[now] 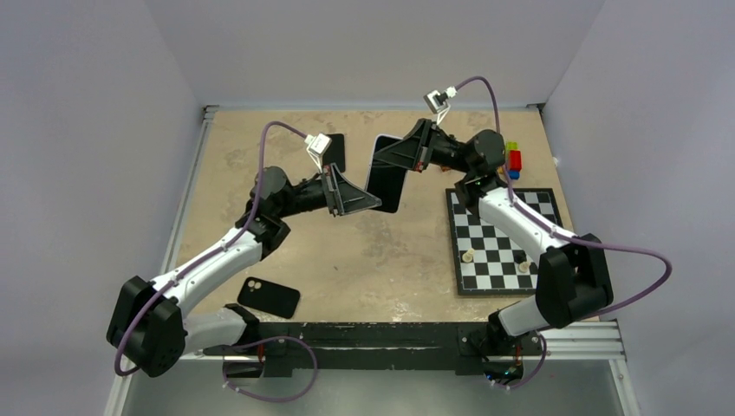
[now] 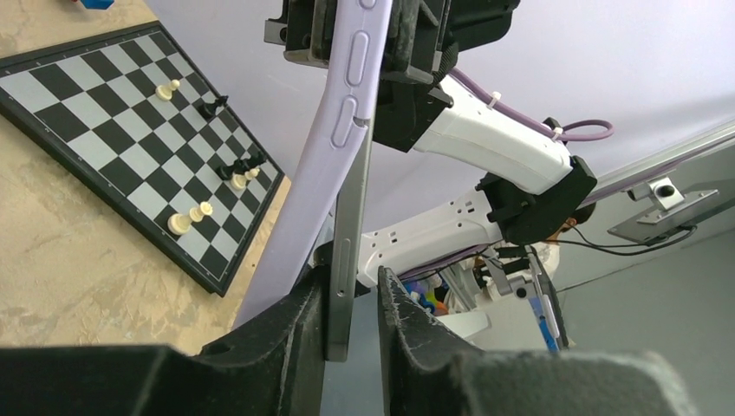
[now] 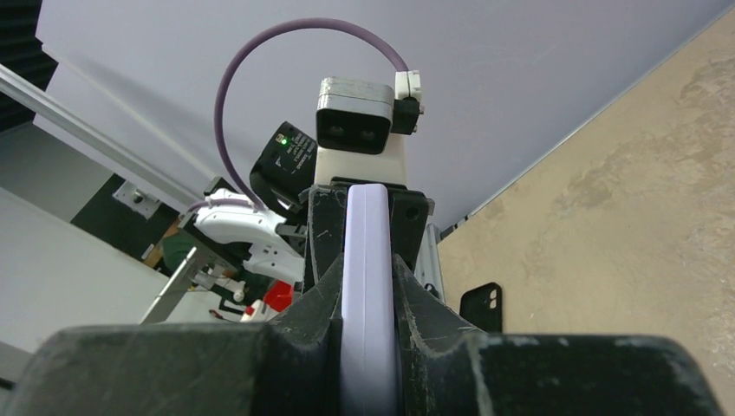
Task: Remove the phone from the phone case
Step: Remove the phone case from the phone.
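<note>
On the tan table [image 1: 364, 260], with a chessboard [image 1: 503, 238] lying at its right side, both arms meet in the air over the far middle and share one load. The right gripper [image 3: 371, 251] is pinched tight on the lilac phone case [image 2: 347, 69], which stands upright between its fingers. The left gripper [image 2: 351, 290] comes in from below with its jaws set narrowly on either side of the phone [image 2: 351, 217]. One pad looks to be touching the dark metal edge and a thin gap shows at the other, so this does not yet read as a firm pinch. The phone is still partly seated: its upper end sits in the case, while lower down the lilac rim has peeled off it and bows away. The step in hand appears to be the separation itself. The next move likely calls for the left jaws to finish clamping the phone, then for the right to open and close again for a new grip. A spare black case [image 1: 269, 297] lies near the left arm's base, well apart, and small chess pieces [image 2: 191, 217] stand on the board.
</note>
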### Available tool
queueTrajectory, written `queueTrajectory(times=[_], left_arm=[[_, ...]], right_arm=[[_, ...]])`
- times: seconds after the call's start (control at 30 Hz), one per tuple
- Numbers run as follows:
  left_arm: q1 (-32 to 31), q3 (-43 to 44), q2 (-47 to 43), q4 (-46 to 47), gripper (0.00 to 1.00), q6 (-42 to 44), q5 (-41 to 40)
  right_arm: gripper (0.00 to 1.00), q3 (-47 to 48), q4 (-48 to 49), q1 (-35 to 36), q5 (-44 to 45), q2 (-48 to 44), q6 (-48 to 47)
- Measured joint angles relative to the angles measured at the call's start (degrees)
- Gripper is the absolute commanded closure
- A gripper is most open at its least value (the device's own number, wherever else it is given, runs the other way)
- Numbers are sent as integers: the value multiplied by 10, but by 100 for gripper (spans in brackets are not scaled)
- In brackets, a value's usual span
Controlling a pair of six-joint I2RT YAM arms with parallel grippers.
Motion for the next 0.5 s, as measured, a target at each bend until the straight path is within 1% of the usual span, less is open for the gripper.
queueTrajectory(times=[0.1, 0.2, 0.23, 0.27, 0.3, 0.33, 0.4, 0.43, 0.5], left_arm=[[-7, 0, -1, -3, 79, 1, -12], [-8, 0, -2, -10, 98, 6, -22], [-7, 0, -2, -9, 100, 11, -22], [-8, 0, -4, -9, 100, 14, -22], [-9, 0, -8, -14, 100, 16, -26], [-9, 0, -11, -20, 100, 16, -30], [-13, 0, -20, -35, 100, 16, -57], [-13, 0, -25, -45, 100, 17, -67], [-9, 0, -41, -72, 100, 20, -99]], right_arm=[[100, 0, 0, 9, 10, 0, -2], [100, 0, -3, 11, 18, 0, -4], [87, 0, -9, 12, 20, 0, -5], [70, 0, -17, 12, 21, 0, -5], [56, 0, -26, 12, 22, 0, -6], [44, 1, -36, 13, 24, -3, -14], [24, 1, -68, 18, 24, -9, -39], [20, 1, -90, 22, 25, -16, -55], [17, -4, -127, 22, 28, -31, -79]])
